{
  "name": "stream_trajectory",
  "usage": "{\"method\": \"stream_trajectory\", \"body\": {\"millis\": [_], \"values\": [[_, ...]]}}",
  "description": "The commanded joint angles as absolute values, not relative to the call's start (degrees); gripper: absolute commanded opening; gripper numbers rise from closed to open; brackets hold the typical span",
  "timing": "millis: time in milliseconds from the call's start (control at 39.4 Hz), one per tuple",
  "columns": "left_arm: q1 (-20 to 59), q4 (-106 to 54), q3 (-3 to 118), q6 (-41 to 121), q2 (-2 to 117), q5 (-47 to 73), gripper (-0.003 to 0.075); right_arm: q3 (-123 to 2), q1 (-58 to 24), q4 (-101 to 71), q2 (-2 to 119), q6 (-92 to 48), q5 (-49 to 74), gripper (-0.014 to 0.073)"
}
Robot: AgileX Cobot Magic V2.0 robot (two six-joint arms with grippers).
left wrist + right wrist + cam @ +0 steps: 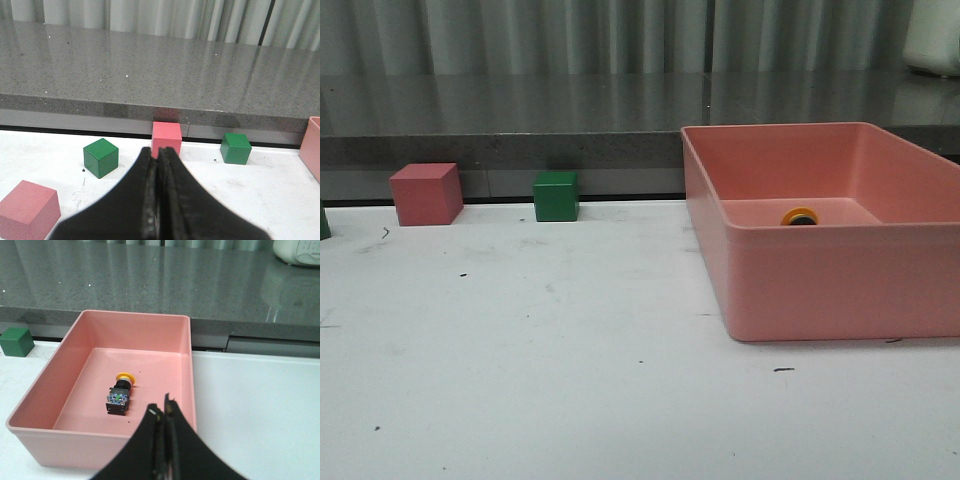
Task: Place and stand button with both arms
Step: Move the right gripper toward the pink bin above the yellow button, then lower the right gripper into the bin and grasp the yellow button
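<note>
Two claws: both are sitting fully closed and gripping nothing; the left black claw (159, 165) is hovering over the white surface (570, 350) near the cubes, the right black claw (164, 415) is hovering just outside the near wall of the tray.
Task item: the small push-button with yellow cap and black blocky base (119, 395) is lying on its side on the tray floor, well clear of the walls, cap pointing toward the far wall.
Container: the pink rectangular plastic tray (45, 432) is holding only that button; in the front view the yellow cap (799, 216) and some of the black part are showing above the rim.
Step in hand, judged: pickup is not yet beginning.
Method advised: the right claw should be opening first, descending inside the walls, and closing across the black base, not the rounded cap, so the button can be turned upright.
Bystanders: a red cube (425, 194) and a green cube (556, 196) are standing at the surface's far edge; the left wrist view is showing two more.
</note>
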State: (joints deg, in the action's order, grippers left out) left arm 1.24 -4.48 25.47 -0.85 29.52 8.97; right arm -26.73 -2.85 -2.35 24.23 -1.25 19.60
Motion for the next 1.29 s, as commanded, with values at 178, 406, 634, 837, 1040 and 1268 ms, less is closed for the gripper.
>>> {"method": "stream_trajectory", "body": {"millis": [178,406,634,837,1040,1268], "values": [[1.1,-4.7,27.7,-1.3,30.0,4.3,0.0025,-28.9,-2.9,-3.7,25.8,-1.4,16.2,0.0004],[1.1,-4.7,27.7,-1.3,30.0,4.3,0.0554,-28.9,-2.9,-3.7,25.8,-1.4,15.6,0.0517],[1.1,-4.7,27.7,-1.3,30.0,4.3,0.0672,-29.1,-2.9,-3.8,30.3,-1.4,9.0,0.0644],[1.1,-4.7,27.7,-1.3,30.0,4.3,0.0672,-35.4,-3.2,-4.1,45.1,-1.4,8.4,0.0644],[1.1,-4.7,27.7,-1.3,30.0,4.3,0.0672,-45.7,-9.4,-4.4,61.4,-1.4,11.1,0.0644],[1.1,-4.7,27.7,-1.3,30.0,4.3,0.0672,-56.0,-13.0,-8.0,76.3,0.0,16.3,0.0644]]}}
